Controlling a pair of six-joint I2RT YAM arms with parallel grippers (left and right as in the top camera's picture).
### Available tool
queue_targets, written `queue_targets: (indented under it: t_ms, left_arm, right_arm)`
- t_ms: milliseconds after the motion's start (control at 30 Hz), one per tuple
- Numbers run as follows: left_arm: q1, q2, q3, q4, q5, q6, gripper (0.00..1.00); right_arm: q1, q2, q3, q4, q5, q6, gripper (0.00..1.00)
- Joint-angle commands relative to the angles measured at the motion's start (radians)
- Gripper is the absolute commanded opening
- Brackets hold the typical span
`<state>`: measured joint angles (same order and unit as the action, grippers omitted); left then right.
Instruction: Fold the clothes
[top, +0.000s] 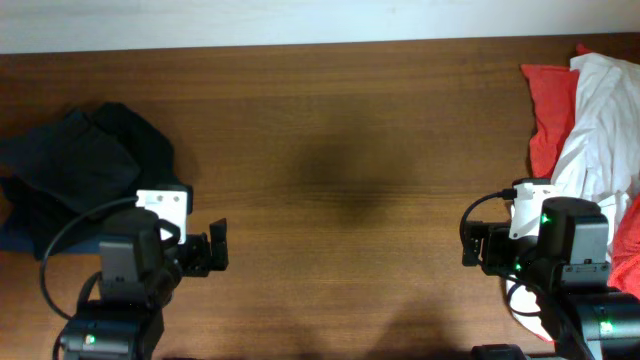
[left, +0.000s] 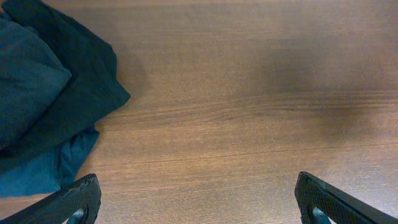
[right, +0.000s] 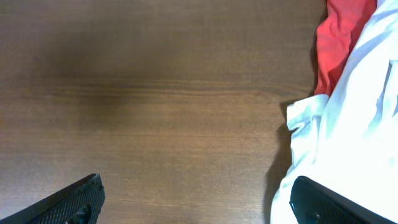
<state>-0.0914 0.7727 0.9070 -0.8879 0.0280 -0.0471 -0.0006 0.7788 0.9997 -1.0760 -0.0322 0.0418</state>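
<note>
Seen from overhead, a heap of dark crumpled clothes (top: 85, 170) lies at the left edge of a dark brown wooden desk (top: 350, 130), while a white crumpled garment (top: 600, 130) sprawls over a red crumpled garment (top: 548, 100) at the far right edge. The left hand (top: 213, 248) hovers near the desk's front, just below and right of the dark heap; the right hand (top: 470, 245) faces it from well apart, just beside the white garment. From the left wrist, the left hand (left: 205, 205) is spread wide and empty, its black fingertips (left: 81, 199) showing at the bottom corners, with the dark heap (left: 62, 87) at upper left and a teal-blue layer (left: 37, 174) peeking from beneath it. From the right wrist, the right hand (right: 202, 205) is likewise spread wide and holds nothing; the white garment (right: 354, 137) fills the right side, the red one (right: 339, 37) above it. The nearer fingertip (right: 329, 202) does not touch the cloth.
</note>
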Motion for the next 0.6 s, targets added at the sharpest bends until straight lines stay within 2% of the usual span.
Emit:
queue_targets:
  t_ms: [0,167,267,300,333,400,467,500,567]
  left_arm:
    - [0.0,-0.023,-0.01,0.0,-0.01,-0.006,0.99]
    - [0.0,-0.022,-0.01,-0.014,-0.01,-0.006,0.99]
    - [0.0,-0.022,-0.01,-0.014,-0.01,-0.006,0.99]
    - [0.0,-0.022,-0.01,-0.014,-0.01,-0.006,0.99]
    - [0.0,-0.022,-0.01,-0.014,-0.01,-0.006,0.99]
    - [0.0,-0.022,-0.01,-0.014,-0.01,-0.006,0.99]
    - [0.0,-0.022,-0.01,-0.014,-0.01,-0.006,0.99]
    - [0.0,-0.022,-0.01,-0.014,-0.01,-0.006,0.99]
    - [0.0,-0.022,-0.01,-0.014,-0.01,-0.006,0.99]
  right_arm:
    - [-0.006,0.023,-0.011,-0.002,0.034,-0.001,0.99]
    - [-0.005,0.133,-0.013,-0.002,0.034,-0.001,0.99]
    - [0.011,0.048,-0.031,0.05,0.044,-0.008,0.99]
    - [0.04,-0.068,-0.113,0.19,0.045,-0.021,0.99]
    - [0.051,-0.128,-0.165,0.253,0.044,-0.024,0.99]
    - [0.06,-0.367,-0.369,0.419,0.032,-0.023,0.99]
    - [0.06,-0.525,-0.489,0.493,0.029,-0.023,0.99]
    - [0.06,-0.66,-0.586,0.54,0.026,-0.023,0.99]
    - [0.059,-0.767,-0.676,0.606,0.026,-0.023,0.99]
